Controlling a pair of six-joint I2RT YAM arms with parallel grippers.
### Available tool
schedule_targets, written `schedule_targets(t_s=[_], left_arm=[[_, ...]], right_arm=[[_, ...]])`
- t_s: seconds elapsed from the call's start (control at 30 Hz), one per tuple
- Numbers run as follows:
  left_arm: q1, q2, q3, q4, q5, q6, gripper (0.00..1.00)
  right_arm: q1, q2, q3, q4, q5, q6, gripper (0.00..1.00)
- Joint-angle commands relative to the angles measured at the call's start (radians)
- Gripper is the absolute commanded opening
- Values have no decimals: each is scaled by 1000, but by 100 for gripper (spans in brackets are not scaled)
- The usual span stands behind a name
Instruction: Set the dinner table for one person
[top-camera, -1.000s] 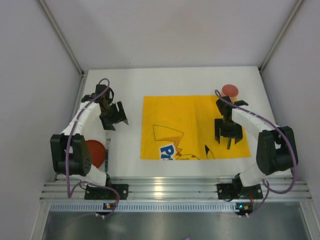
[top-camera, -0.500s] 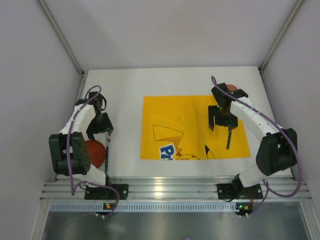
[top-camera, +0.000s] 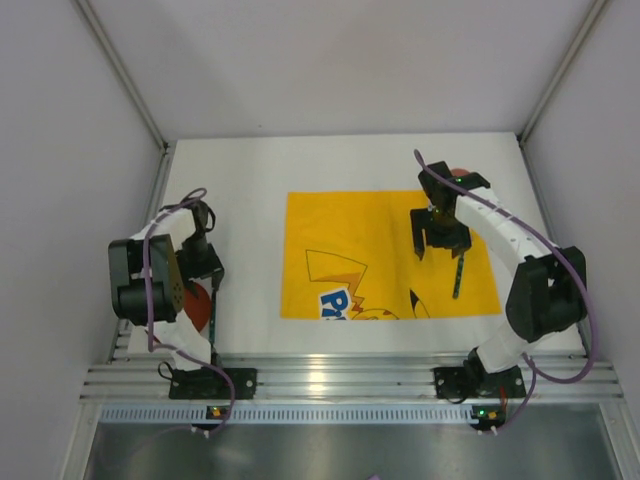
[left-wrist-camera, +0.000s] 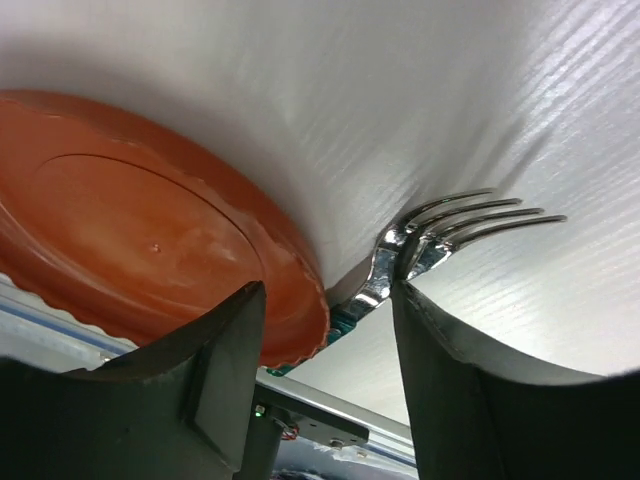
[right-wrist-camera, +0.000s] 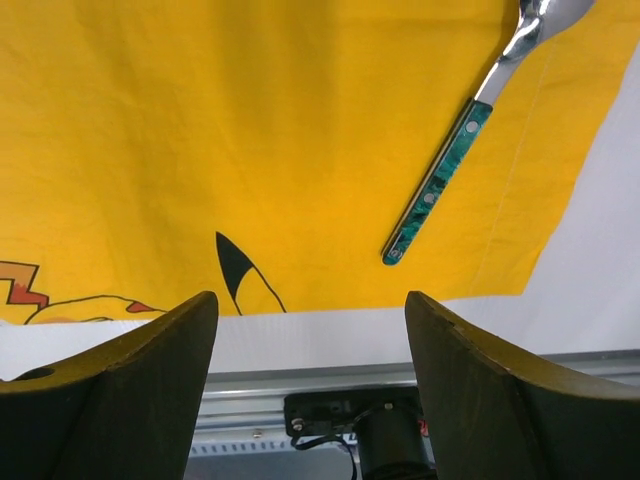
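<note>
The white dinner table (top-camera: 250, 170) carries a yellow placemat (top-camera: 360, 230). A spoon with a green handle (top-camera: 458, 272) lies on the placemat's right side; it also shows in the right wrist view (right-wrist-camera: 440, 180). My right gripper (top-camera: 440, 248) is open and empty just beyond the spoon (right-wrist-camera: 308, 305). A red plate (top-camera: 192, 305) and a fork (top-camera: 214, 305) lie at the table's near left. My left gripper (top-camera: 203, 272) is open low over them. In the left wrist view (left-wrist-camera: 325, 330) the plate's rim (left-wrist-camera: 150, 240) and the fork (left-wrist-camera: 460, 215) lie between its fingers.
A red round thing (top-camera: 461, 173) sits at the far right, mostly hidden behind my right arm. Grey walls stand along both sides and the back of the table. The metal rail (top-camera: 330, 380) with both arm bases runs along the near edge.
My right gripper has drawn back from the spoon, leaving it lying on the placemat. My left gripper has moved nearer, down over the plate and fork.
</note>
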Motion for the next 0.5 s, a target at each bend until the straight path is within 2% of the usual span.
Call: schedule_targets(t_s=[0.0, 0.1, 0.13, 0.2, 0.23, 0.27, 0.47], left_arm=[[5, 54, -31, 64, -22, -7, 58], [7, 89, -44, 93, -31, -8, 45], [7, 96, -46, 101, -31, -8, 34], [7, 109, -49, 127, -17, -11, 20], [5, 112, -51, 138, -6, -10, 6], [7, 122, -44, 153, 1, -16, 0], [4, 198, 41, 192, 58, -54, 0]], right_arm=[[-8, 4, 62, -11, -25, -43, 76], [-15, 5, 71, -11, -29, -53, 76], [-17, 2, 70, -10, -32, -53, 75], [-20, 2, 68, -10, -44, -52, 75], [-20, 4, 65, -5, -50, -52, 75], [-20, 7, 64, -2, -58, -53, 75], [-20, 16, 79, -2, -70, -53, 74]])
